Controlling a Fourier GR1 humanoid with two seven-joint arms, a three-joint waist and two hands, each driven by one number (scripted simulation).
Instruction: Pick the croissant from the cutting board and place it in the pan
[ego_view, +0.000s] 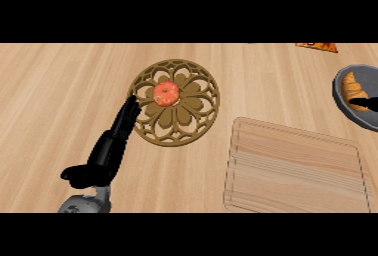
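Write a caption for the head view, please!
Croissant lies in the pan; cutting board bare; left hand open.

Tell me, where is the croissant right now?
The croissant lies in the grey pan at the head view's right edge, up and right of the bare cutting board, with the right hand touching it.
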